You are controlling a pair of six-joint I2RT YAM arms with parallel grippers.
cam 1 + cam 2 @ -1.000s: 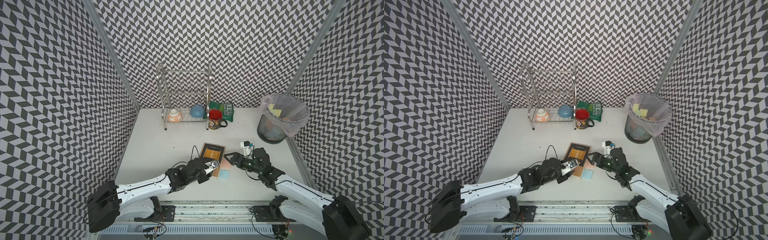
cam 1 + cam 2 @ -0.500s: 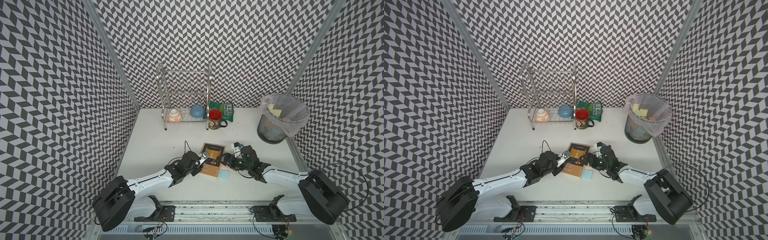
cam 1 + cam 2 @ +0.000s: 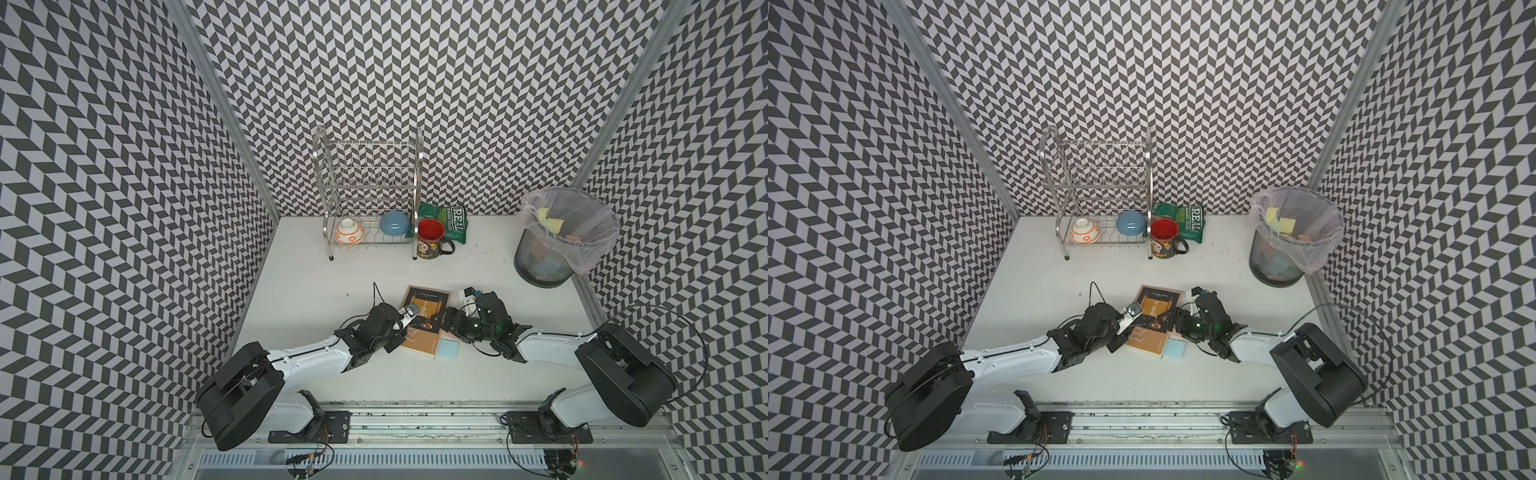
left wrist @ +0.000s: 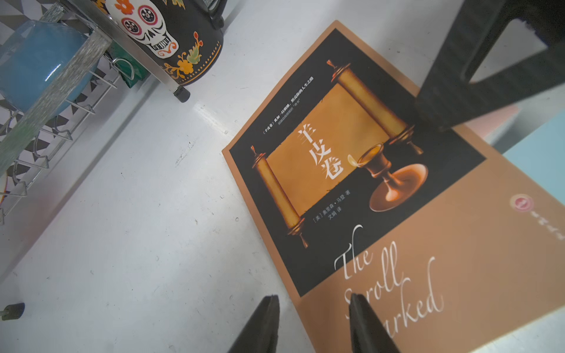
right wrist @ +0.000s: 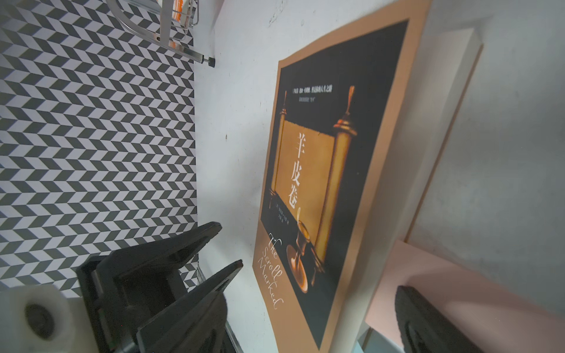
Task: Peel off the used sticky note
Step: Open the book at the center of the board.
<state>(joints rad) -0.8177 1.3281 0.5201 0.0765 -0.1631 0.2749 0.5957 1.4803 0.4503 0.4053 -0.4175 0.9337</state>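
Peeling had not begun, by my reading: the pink sticky note (image 5: 477, 290) lay on the bench (image 3: 316, 291), tucked against the page edge of the book (image 3: 426, 299), with a blue pad (image 3: 448, 348) just beside it. The right pincer (image 3: 451, 326) was spread wide over book and note, gripping nothing. The left pincer (image 4: 313, 308) stood partly parted astride the book's opposite edge, empty. Lifting a corner, pulling free and discarding were all left to do. The bin (image 3: 536, 270) held yellow, pink and blue notes (image 3: 549, 219). The rack (image 3: 370, 166) held two bowls (image 3: 395, 222), and the mug (image 3: 430, 245) looked empty.
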